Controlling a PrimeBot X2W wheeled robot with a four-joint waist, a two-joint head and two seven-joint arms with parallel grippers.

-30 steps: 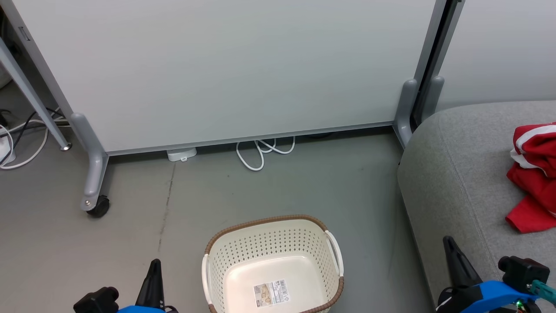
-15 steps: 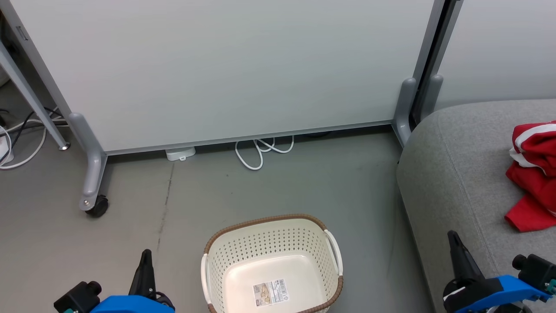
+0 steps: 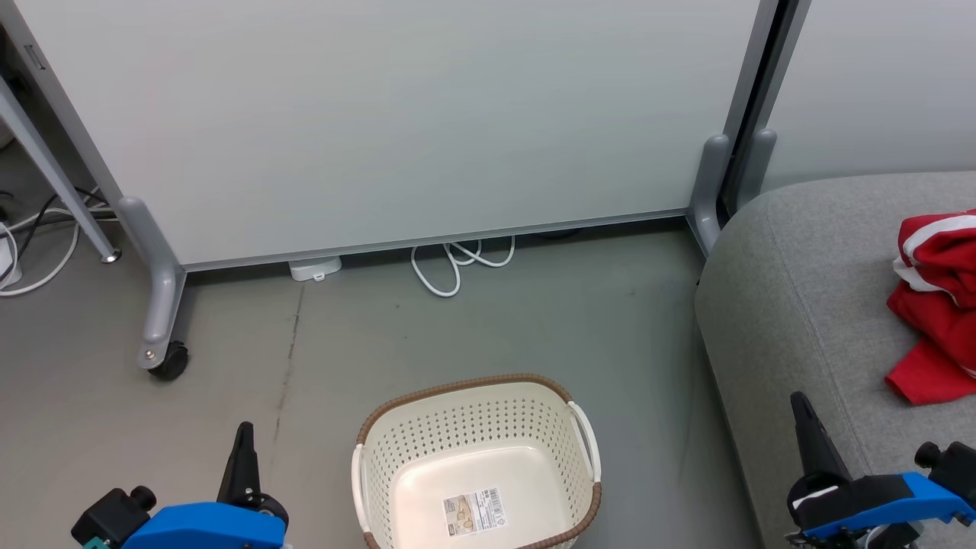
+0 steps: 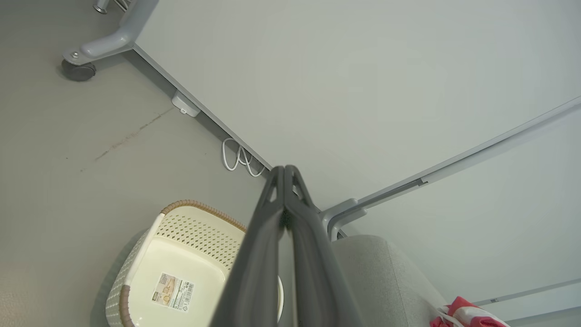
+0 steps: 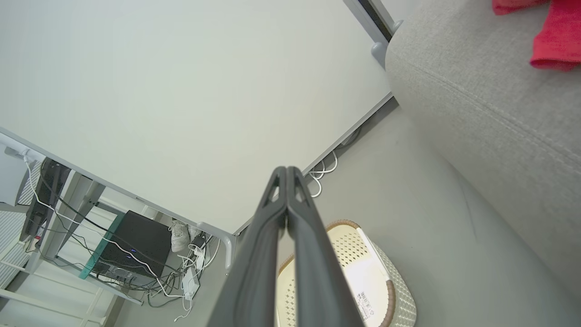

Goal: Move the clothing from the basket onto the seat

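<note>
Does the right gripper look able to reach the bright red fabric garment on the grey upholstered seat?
Probably yes: the shut right gripper hangs near the edge of the grey upholstered seat, and only bare cushion lies between it and the bright red fabric garment.

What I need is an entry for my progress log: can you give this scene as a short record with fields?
basket: on the floor, no clothing in its visible part, sticker on its bottom
clothing: red and white, heaped on the seat
seat: grey cushion, right of the basket
left gripper: shut, holding nothing, left of the basket
right gripper: shut, holding nothing, by the seat's near edge
task: does not look done
</note>
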